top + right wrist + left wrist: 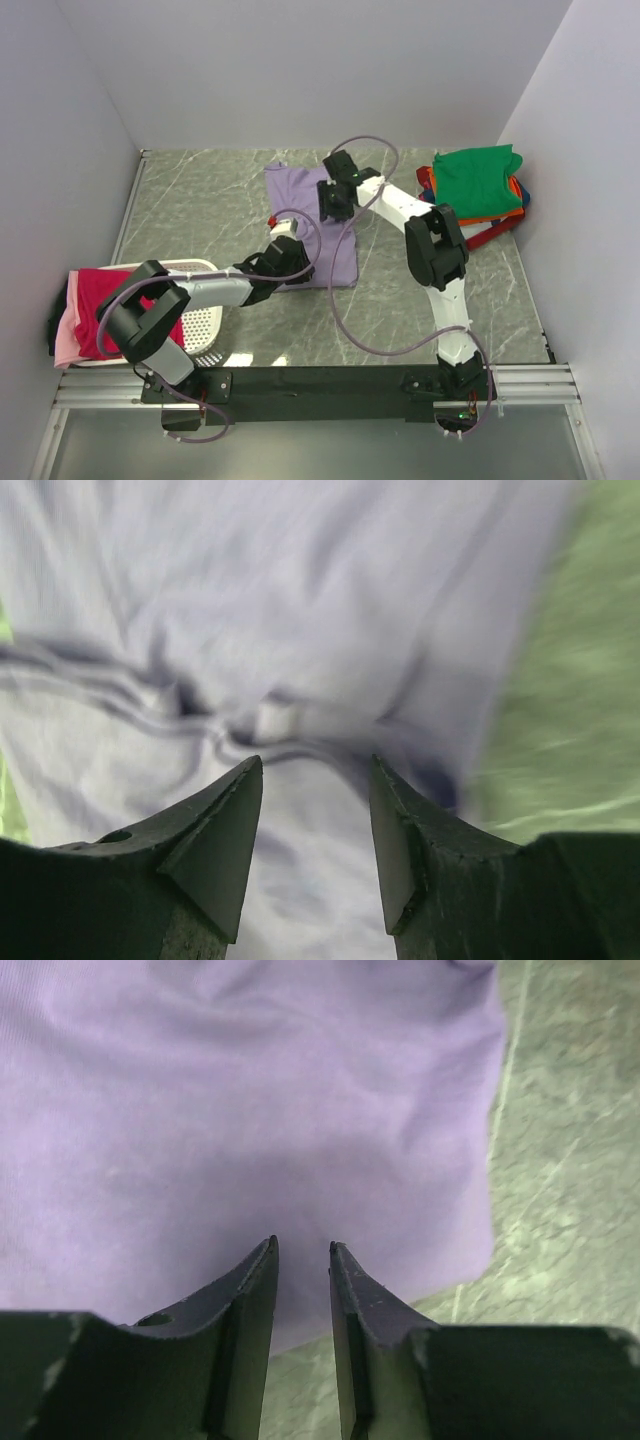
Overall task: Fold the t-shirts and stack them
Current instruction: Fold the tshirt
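The limp, light purple shirt (250, 1110) lies ahead of the left pincer (302, 1250), barely parted, and right pincer (315, 768), wider; both empty; probably best pinched at its edge.

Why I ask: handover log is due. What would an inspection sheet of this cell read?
Surface: grey marbled table.
Job's things: lavender shirt flat at centre; green shirt tops folded stack far right; magenta-red shirt and pink shirt draped over white basket.
Clutter: only that white basket, near left.
Grippers: left gripper and right gripper both open, over lavender shirt.
Cables: purple cables loop over table.
Surroundings: plain walls on three sides.
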`<state>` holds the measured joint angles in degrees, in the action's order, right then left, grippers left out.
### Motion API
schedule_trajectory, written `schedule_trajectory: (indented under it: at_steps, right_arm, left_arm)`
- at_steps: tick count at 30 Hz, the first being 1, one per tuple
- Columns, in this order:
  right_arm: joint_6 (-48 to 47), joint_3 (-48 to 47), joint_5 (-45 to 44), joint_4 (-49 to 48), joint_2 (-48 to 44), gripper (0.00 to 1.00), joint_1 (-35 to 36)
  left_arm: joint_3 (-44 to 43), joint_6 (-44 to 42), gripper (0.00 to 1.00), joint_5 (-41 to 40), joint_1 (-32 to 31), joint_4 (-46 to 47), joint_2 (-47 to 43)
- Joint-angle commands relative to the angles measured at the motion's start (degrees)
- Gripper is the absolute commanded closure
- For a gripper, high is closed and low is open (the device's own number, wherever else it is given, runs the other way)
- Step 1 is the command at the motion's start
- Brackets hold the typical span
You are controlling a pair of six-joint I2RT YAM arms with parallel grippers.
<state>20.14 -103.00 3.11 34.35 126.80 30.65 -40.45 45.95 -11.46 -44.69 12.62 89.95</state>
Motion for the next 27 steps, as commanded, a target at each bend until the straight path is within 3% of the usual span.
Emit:
schedule_trajectory:
  at_steps: [1, 5, 11, 19, 27]
  right_arm:
    - [-0.3, -4.3, -2.9, 0.0, -0.3, 0.46, -3.1]
    - [-1.2, -2.7, -4.2, 0.5, -3.6, 0.45, -3.7]
    - [-0.8, 13.3, -3.6, -3.8, -17.3, 0.39, -3.6]
    - [1.4, 34.8, 0.7, -7.5, -32.0, 0.37, -3.1]
    - [4.5, 42.8, 5.7, -11.6, -33.8, 0.37, -1.3]
  left_arm:
    - [1.3, 0.5, 0.67, -0.8, -0.1, 1.0, -0.6]
    - [0.5, -0.2, 0.67, -2.9, -0.3, -1.0, -3.2]
    - [-1.8, -1.3, 0.66, -6.1, -0.3, -7.3, -9.0]
    - [3.9, 2.1, 0.65, -10.2, 2.1, -17.3, -13.9]
    - [9.1, 4.1, 0.61, -8.5, 5.7, -19.2, -18.8]
